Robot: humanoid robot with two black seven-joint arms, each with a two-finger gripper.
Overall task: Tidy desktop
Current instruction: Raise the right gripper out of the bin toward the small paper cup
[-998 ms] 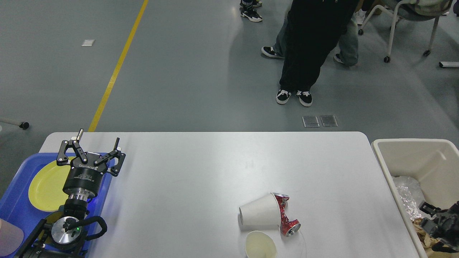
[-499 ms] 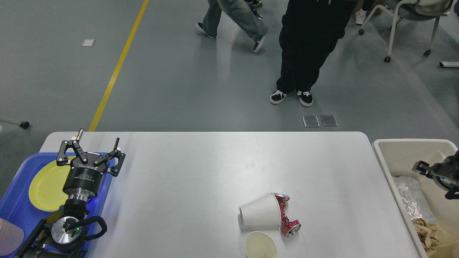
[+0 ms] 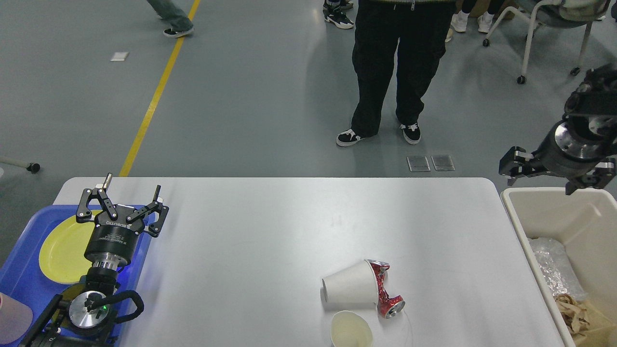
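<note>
The white desktop (image 3: 270,231) fills the lower middle of the head view. Near its front lie a white paper cup (image 3: 348,290) on its side and a crushed red can (image 3: 385,289) touching the cup's rim. A second paper cup (image 3: 351,331) stands upright just in front of them. My left gripper (image 3: 133,186) is open and empty, above the right edge of the blue tray (image 3: 19,279). My right gripper (image 3: 540,185) hangs above the far left corner of the cream bin (image 3: 516,217), its fingers spread and nothing in them.
A yellow plate (image 3: 60,250) lies in the blue tray at the left. The cream bin at the right holds crumpled foil (image 3: 554,270) and brown paper scraps (image 3: 578,308). A person in black trousers (image 3: 385,72) stands beyond the far edge. A wheeled chair (image 3: 549,29) stands far right.
My right gripper has risen out of the bin and now hangs above its far left corner. The left arm has not moved. People behind the table have shifted.
</note>
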